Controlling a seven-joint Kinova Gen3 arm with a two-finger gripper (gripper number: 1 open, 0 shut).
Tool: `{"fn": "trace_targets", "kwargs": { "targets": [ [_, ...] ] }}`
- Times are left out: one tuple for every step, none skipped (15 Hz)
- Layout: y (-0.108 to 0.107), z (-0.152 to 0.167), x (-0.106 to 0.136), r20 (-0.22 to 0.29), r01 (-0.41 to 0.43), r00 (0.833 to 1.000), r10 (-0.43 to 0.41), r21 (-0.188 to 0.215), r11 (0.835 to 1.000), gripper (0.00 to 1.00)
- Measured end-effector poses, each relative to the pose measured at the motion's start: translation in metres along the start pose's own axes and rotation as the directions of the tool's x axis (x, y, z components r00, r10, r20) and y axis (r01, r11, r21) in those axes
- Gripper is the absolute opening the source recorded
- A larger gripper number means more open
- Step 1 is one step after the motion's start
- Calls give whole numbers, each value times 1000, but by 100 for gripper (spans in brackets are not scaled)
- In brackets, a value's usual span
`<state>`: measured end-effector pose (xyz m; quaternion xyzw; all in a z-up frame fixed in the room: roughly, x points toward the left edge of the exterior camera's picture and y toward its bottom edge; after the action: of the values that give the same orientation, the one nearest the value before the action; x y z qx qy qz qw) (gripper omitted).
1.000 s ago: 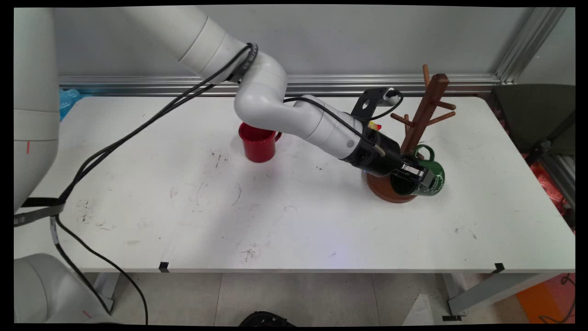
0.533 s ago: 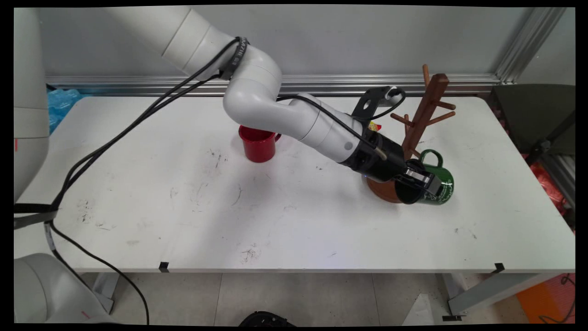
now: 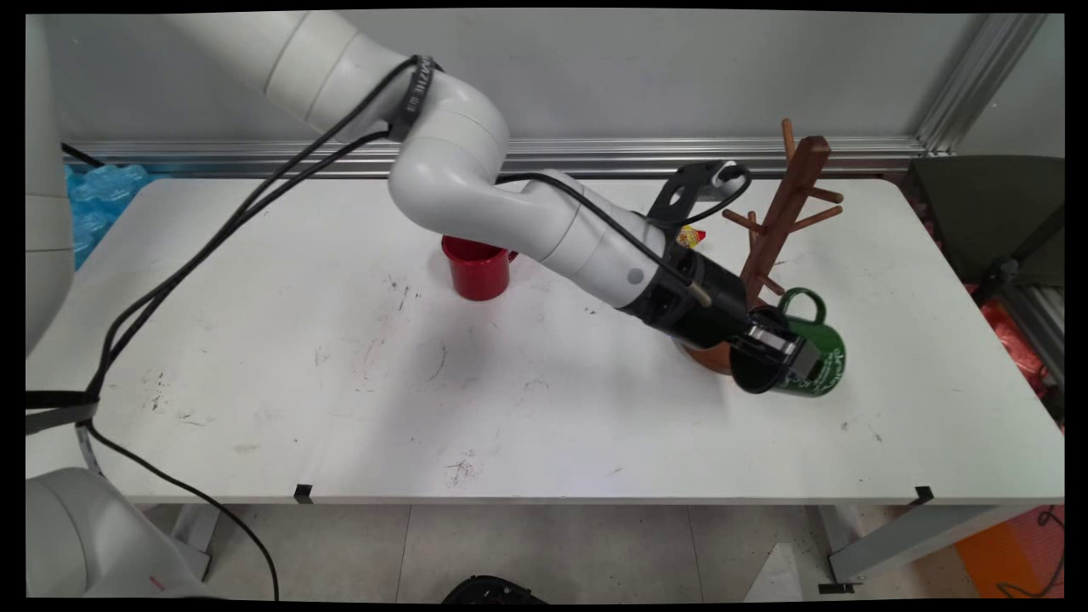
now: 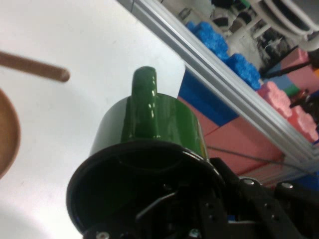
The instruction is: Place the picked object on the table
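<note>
My gripper [image 3: 778,347] is shut on the rim of a dark green mug [image 3: 812,361], holding it tilted with its mouth toward the arm and its handle up. The mug hangs just to the right of the brown wooden mug tree [image 3: 786,212], beside the tree's round base [image 3: 705,353]. In the hand view the green mug [image 4: 149,129] fills the middle, handle uppermost, with one finger inside its dark mouth. One peg of the tree [image 4: 35,67] and part of its base [image 4: 7,132] show at the left.
A red mug [image 3: 478,267] stands upright on the white table [image 3: 340,382] left of centre, behind the arm. A small yellow and red thing [image 3: 690,236] lies behind the wrist. Black cables hang from the arm across the table's left half.
The gripper has carried the green mug to the right and slightly up, away from the mug tree's stem and off its base. The red mug has not moved.
</note>
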<state>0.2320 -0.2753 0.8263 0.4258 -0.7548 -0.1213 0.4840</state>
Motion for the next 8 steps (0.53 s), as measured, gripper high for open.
{"fn": "trace_targets", "kwargs": {
  "targets": [
    [0,-4,-1,13,-14,1000,14,13,1000,0],
    [-2,-9,-3,36,-32,999,31,36,999,0],
    [-4,-13,-4,50,-46,998,43,53,998,0],
    [-6,-20,-5,63,-60,997,55,71,996,0],
    [-7,-26,-6,74,-74,995,67,87,993,0],
    [-7,-31,-8,89,-88,993,79,99,991,0],
    [-7,-36,-9,105,-102,990,90,107,989,0],
    [-7,-43,-9,124,-118,987,103,117,986,0]
  ]
}}
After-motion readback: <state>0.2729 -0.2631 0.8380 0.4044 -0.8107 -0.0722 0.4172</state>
